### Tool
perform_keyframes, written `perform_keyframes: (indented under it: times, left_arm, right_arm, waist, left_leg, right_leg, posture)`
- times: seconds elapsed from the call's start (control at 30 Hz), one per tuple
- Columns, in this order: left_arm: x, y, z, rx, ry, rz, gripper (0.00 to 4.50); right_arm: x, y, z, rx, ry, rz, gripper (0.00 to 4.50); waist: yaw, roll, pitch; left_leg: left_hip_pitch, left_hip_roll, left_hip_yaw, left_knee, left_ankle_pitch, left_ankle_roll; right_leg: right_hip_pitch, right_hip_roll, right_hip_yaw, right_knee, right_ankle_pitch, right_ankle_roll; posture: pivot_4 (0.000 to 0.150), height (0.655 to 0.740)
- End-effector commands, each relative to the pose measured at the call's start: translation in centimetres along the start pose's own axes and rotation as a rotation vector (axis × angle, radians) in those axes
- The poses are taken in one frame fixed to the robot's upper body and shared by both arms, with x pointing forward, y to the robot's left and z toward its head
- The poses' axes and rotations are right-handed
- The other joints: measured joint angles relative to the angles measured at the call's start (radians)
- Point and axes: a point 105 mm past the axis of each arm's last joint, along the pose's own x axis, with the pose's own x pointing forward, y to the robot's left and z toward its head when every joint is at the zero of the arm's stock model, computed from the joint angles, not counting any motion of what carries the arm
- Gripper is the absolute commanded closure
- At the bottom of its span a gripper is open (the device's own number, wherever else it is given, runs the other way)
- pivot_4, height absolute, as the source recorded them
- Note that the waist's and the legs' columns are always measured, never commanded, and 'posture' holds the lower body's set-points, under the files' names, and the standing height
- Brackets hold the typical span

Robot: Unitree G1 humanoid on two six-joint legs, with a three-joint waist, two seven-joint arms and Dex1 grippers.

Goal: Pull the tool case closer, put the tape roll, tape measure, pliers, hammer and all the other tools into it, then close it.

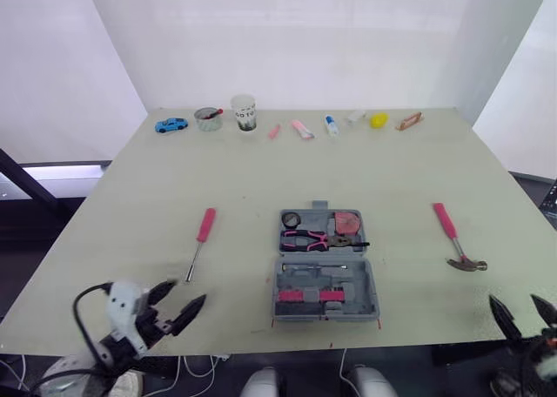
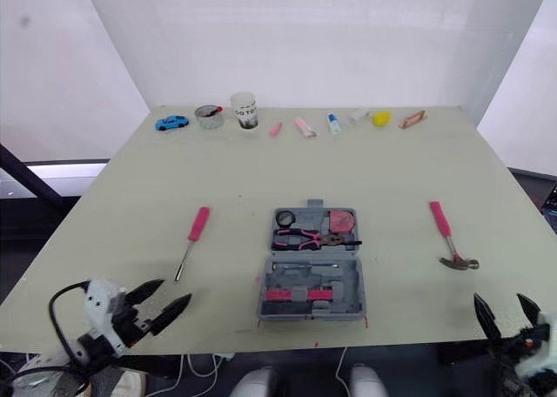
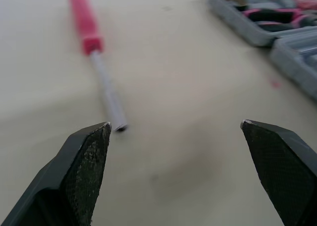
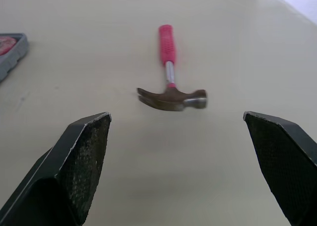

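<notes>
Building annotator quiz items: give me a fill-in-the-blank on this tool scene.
The black-and-pink pliers lie ___ the open grey plastic tool case. The pink-handled screwdriver lies to the robot's ___ of the case. The pink-handled claw hammer lies to the robot's ___ of it. The left hand and the right hand are both ___.
Missing words: inside; left; right; open.

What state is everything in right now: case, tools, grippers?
tool case: open, both halves flat on table
pliers: in the case
tape roll: in the case
tape measure: in the case
screwdriver: lying on table, left of case
hammer: lying on table, right of case
left gripper: open, empty
right gripper: open, empty
cup: upright, far edge
</notes>
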Motion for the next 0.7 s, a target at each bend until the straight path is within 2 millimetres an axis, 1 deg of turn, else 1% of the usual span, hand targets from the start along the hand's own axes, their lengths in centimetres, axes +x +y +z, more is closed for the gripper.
perform_keyframes:
  times: [0.03, 0.13, 0.23, 0.3, 0.37, 0.4, 0.53, 0.6, 0.7]
  left_arm:
    - [1.5, -1.1, 3.3, 0.087, -0.071, -0.112, 0.02]
    - [3.1, -1.8, 5.1, 0.124, -0.106, -0.195, 0.02]
    - [5.0, -3.7, 7.8, 0.182, -0.144, -0.366, 0.02]
    - [5.9, -4.5, 9.3, 0.206, -0.169, -0.439, 0.02]
    - [6.6, -5.0, 10.4, 0.223, -0.185, -0.487, 0.02]
    - [7.0, -5.6, 11.1, 0.243, -0.192, -0.543, 0.02]
    - [7.9, -7.3, 12.5, 0.282, -0.2, -0.678, 0.02]
    - [8.2, -8.5, 13.4, 0.294, -0.2, -0.769, 0.02]
    - [8.3, -9.8, 14.3, 0.312, -0.194, -0.868, 0.02]
  right_arm:
    - [1.3, -0.2, 1.4, -0.054, 0.006, -0.013, 0.0]
    - [2.6, -0.4, 1.5, -0.085, 0.038, -0.006, 0.0]
    - [4.5, -0.6, 2.4, -0.097, 0.042, 0.009, 0.0]
    - [5.6, -0.4, 3.0, -0.097, 0.048, 0.031, 0.0]
    - [6.4, -0.4, 3.4, -0.085, 0.048, 0.035, 0.0]
    - [7.0, -0.4, 3.9, -0.087, 0.043, 0.039, 0.0]
    - [8.6, -0.2, 4.5, -0.074, 0.057, 0.073, 0.0]
    - [9.6, -0.2, 4.8, -0.067, 0.066, 0.09, 0.0]
    - [11.0, -1.0, 4.5, -0.071, 0.099, 0.086, 0.0]
  waist:
    - [0.0, 0.0, 0.0]
    - [0.001, 0.0, 0.0]
    - [0.0, 0.0, 0.0]
    - [-0.001, 0.0, 0.0]
    - [-0.002, 0.0, 0.0]
    - [-0.003, 0.0, 0.0]
    - [-0.002, 0.0, 0.0]
    - [-0.003, 0.0, 0.001]
    - [-0.003, 0.0, 0.001]
  left_leg:
    - [0.0, 0.0, 0.0, 0.0, 0.0, 0.0]
    - [0.0, -0.001, 0.0, 0.0, 0.0, 0.0]
    - [0.0, -0.003, 0.001, 0.0, 0.0, 0.0]
    - [-0.001, -0.003, 0.001, 0.0, 0.0, 0.0]
    - [0.0, -0.003, 0.001, 0.0, 0.0, 0.0]
    - [0.0, -0.002, 0.001, 0.0, 0.0, 0.0]
    - [-0.001, -0.002, 0.002, 0.0, 0.0, 0.0]
    - [-0.001, -0.002, 0.002, 0.0, 0.0, 0.0]
    - [-0.001, -0.002, 0.003, 0.0, 0.0, 0.0]
  right_leg:
    - [0.0, 0.0, 0.0, 0.0, 0.0, 0.0]
    - [0.0, 0.001, 0.0, 0.0, 0.0, 0.0]
    - [0.0, 0.003, 0.001, -0.001, 0.0, 0.0]
    - [0.0, 0.005, 0.001, 0.0, 0.001, 0.001]
    - [0.0, 0.006, 0.001, 0.0, 0.002, 0.004]
    - [0.0, 0.007, 0.002, 0.001, 0.002, 0.004]
    - [0.0, 0.009, 0.001, 0.001, 0.002, 0.004]
    - [0.0, 0.009, 0.001, 0.001, 0.002, 0.004]
    - [0.0, 0.009, 0.001, 0.0, 0.003, 0.004]
  posture:
    - [0.15, 0.74]
    - [0.15, 0.74]
    - [0.15, 0.74]
    - [0.15, 0.74]
    - [0.15, 0.74]
    - [0.15, 0.74]
    - [0.15, 0.74]
    - [0.15, 0.74]
    - [0.15, 0.74]
